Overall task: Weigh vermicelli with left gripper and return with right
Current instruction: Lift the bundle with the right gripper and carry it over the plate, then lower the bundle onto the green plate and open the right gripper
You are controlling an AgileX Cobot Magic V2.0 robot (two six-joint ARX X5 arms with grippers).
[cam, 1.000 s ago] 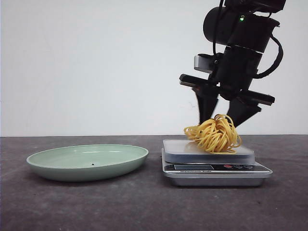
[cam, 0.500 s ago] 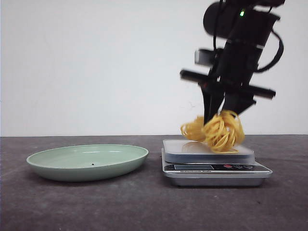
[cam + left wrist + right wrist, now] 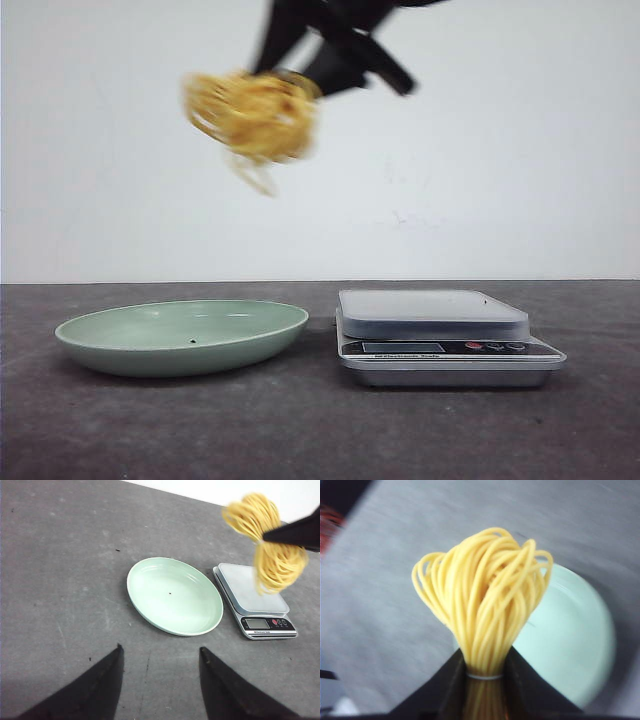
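Spreading across the whole foreground is a dark grey, slightly speckled tabletop (image 3: 300, 420), with a plain white wall (image 3: 520, 150) rising behind it. On the table sit a shallow pale green ceramic plate (image 3: 182, 336) and, just beside it at its 3 o'clock, a silver digital kitchen scale (image 3: 440, 338) with a bare weighing platform; the two stand close but apart.

The right gripper (image 3: 485, 676) is clamped on a coiled bundle of yellow vermicelli (image 3: 252, 115), its black fingers pinching the skein near a thin white band so that the loops fan out beyond the tips. In the front view, blurred, the bundle hangs high in the air, toward 12 o'clock from the plate and well clear of both plate and scale.

The left gripper (image 3: 159, 680) holds nothing, its two black fingers (image 3: 102, 680) spread wide, with the plate seen between and beyond them.
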